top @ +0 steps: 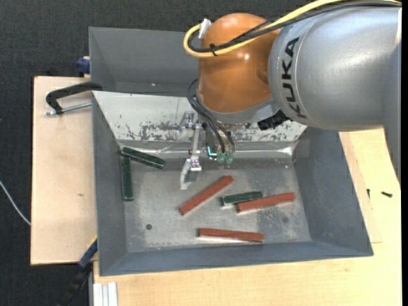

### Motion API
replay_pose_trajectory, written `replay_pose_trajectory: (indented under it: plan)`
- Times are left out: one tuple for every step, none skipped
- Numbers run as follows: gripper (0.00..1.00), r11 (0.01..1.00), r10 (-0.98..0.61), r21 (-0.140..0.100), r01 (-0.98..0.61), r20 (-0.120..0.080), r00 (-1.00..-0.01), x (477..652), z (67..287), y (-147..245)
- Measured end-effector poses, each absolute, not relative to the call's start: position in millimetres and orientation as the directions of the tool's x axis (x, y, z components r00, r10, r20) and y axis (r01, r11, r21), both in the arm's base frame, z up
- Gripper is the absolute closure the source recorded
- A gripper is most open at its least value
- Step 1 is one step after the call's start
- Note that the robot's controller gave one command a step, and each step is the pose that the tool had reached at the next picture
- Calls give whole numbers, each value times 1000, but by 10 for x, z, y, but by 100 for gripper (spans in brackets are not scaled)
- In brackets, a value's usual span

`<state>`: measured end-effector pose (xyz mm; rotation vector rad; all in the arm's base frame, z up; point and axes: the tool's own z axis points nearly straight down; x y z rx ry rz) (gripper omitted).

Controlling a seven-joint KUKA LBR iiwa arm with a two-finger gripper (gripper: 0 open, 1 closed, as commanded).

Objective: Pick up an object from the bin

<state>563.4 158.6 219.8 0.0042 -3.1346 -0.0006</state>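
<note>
Grey bin (331,190), mid-pick — gripper (204,163) low near back wall, open or shut impossible to tell; red bar (205,196) near, unlifted.

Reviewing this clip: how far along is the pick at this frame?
Done: the arm is inside the bin, the gripper low near its back wall. In hand: nothing shows as gripped; the slanted red bar lies nearest, just beside the gripper. Left: grasping and lifting; that bar, the red bar by the near wall and the dark green bar at left all lie on the floor.
</note>
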Motion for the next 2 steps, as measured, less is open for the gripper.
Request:
replay_pose_trajectory:
  plan:
    - [0,1000,-1,2,-1,-1,-1000,5651,2243,1579]
    - [0,998,-65,3,-66,-7,-998,5586,1892,1411]
